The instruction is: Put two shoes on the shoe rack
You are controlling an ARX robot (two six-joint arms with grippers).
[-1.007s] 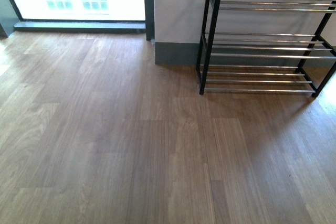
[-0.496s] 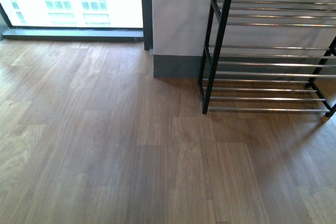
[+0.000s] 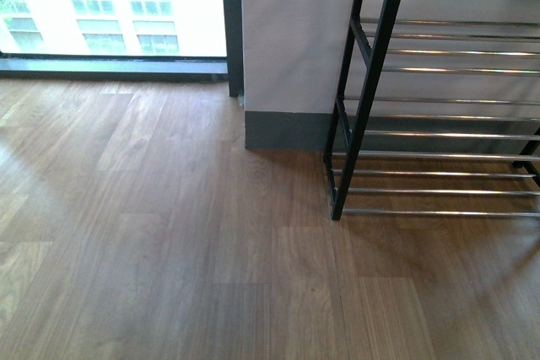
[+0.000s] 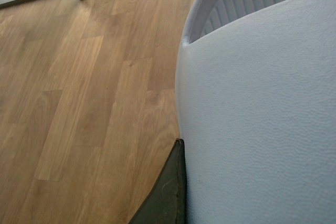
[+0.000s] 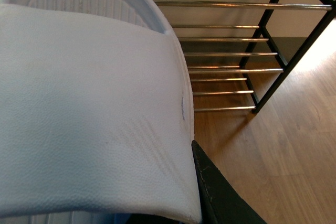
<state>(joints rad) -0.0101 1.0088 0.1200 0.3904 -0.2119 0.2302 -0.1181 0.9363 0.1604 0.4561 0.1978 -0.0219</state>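
Both shoes I hold are white slippers with a textured strap and a ribbed footbed. My left gripper point(image 4: 181, 182) is shut on one white slipper point(image 4: 262, 114), which fills most of the left wrist view; one dark finger point(image 4: 167, 198) presses its strap edge. My right gripper point(image 5: 197, 182) is shut on the other white slipper point(image 5: 89, 103), with a dark finger point(image 5: 218, 195) at its side. The shoe rack point(image 3: 439, 115), a black frame with chrome rods, stands at the right against the wall and just beyond the right slipper point(image 5: 231, 53). Neither arm shows in the front view.
Wooden plank floor point(image 3: 152, 233) spreads ahead and to the left. A grey wall section with a dark skirting board point(image 3: 287, 131) sits left of the rack. A bright window with a dark sill point(image 3: 110, 14) runs along the far left.
In the front view the rack has grown larger and slid down and right, and the wall and window have come nearer.
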